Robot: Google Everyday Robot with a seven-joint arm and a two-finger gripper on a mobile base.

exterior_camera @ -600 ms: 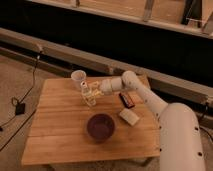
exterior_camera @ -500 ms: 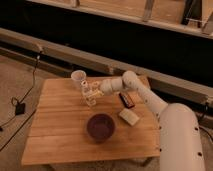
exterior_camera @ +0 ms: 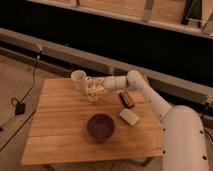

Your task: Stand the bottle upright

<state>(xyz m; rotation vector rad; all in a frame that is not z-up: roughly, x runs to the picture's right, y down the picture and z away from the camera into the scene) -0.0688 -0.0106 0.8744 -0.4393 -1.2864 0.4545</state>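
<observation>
gripper (exterior_camera: 98, 90): at the far-middle part of the table, at the end of the white arm (exterior_camera: 150, 97) that reaches in from the right; it sits right against the bottle's right side
gripper grip: closed; it overlaps the bottle, and contact looks likely
bottle (exterior_camera: 91, 91): small clear plastic, just right of the white cup, near the table's far edge
bottle axis: long axis close to vertical, whitish cap end up, base down at the wood; a slight lean cannot be ruled out
bottle base: cannot tell if it rests on the table or hangs just above it
white cup (exterior_camera: 78, 80): upright, mouth up, just beside the bottle on its left; touching or not, unclear
table (exterior_camera: 55, 130): wooden slats, light brown
bowl (exterior_camera: 100, 126): dark purple, near-middle of the table, well apart from the bottle
black flat object (exterior_camera: 126, 99): lies under the arm's forearm, right of the gripper
pale block (exterior_camera: 129, 117): lies just right of the bowl, in front of the black object
floor left: black cable with a small black box (exterior_camera: 20, 108)
</observation>
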